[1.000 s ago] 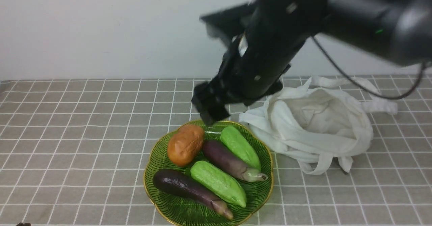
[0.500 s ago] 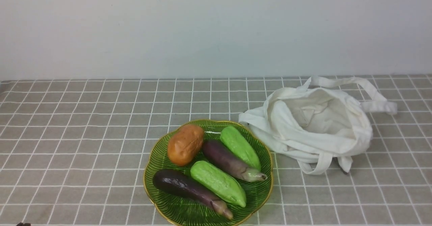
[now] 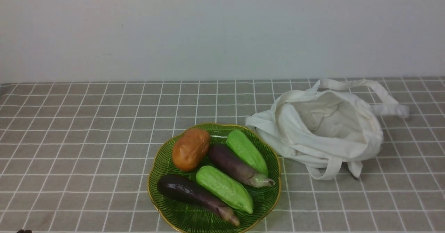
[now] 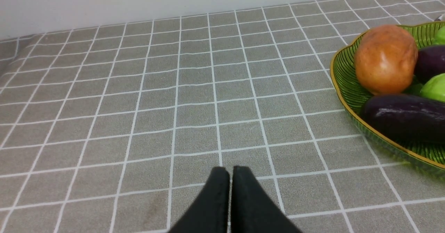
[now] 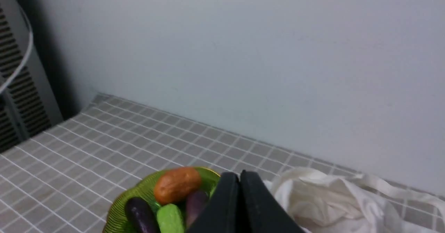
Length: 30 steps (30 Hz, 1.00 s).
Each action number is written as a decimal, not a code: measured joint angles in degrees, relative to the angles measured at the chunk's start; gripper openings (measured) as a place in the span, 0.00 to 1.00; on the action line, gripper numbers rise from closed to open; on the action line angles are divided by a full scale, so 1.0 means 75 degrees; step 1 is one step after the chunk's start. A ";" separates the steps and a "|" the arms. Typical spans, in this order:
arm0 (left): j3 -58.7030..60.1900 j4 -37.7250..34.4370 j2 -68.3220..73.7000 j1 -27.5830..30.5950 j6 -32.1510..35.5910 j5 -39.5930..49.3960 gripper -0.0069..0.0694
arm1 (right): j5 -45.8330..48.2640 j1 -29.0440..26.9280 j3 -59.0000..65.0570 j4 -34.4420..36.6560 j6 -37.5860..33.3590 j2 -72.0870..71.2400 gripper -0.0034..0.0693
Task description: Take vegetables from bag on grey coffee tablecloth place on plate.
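The dull purple eggplant [image 3: 233,165] with a pale green stem end lies in the middle of the green plate [image 3: 163,161], between two green gourds. The white bag [image 3: 323,128] slumps open on the grey coffee tablecloth [image 3: 87,128] just right of the plate. Neither arm shows in the front view. In the left wrist view my left gripper [image 4: 230,172] is shut and empty, low over bare cloth, the plate [image 4: 342,87] off to one side. In the right wrist view my right gripper [image 5: 240,175] is shut and empty, raised above the plate [image 5: 118,208] and bag [image 5: 333,201].
Also on the plate lie a darker glossy eggplant [image 3: 189,191], two bright green gourds [image 3: 224,187] [image 3: 247,151] and an orange-brown potato-like piece [image 3: 190,149]. A pale wall [image 3: 222,27] bounds the far side. The bag's strap handles [image 3: 365,87] trail at the back right.
One second ago the right arm hung over the plate's far rim in the front view. It has since withdrawn out of that view and its jaws have shut. The vegetables and bag stay put.
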 joint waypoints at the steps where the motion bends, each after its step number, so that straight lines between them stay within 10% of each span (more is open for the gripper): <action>1: 0.0000 0.0000 0.0000 0.0000 0.0000 0.0000 0.08 | -0.0533 0.0000 0.0587 0.0097 0.0002 -0.0364 0.03; 12: 0.0000 0.0000 0.0000 0.0000 0.0000 0.0000 0.08 | -0.4861 0.0000 0.3406 0.1838 0.0023 -0.1769 0.03; 30: 0.0000 0.0000 0.0000 0.0000 0.0000 0.0000 0.08 | -0.5224 0.0000 0.3588 0.1075 -0.1019 -0.1769 0.03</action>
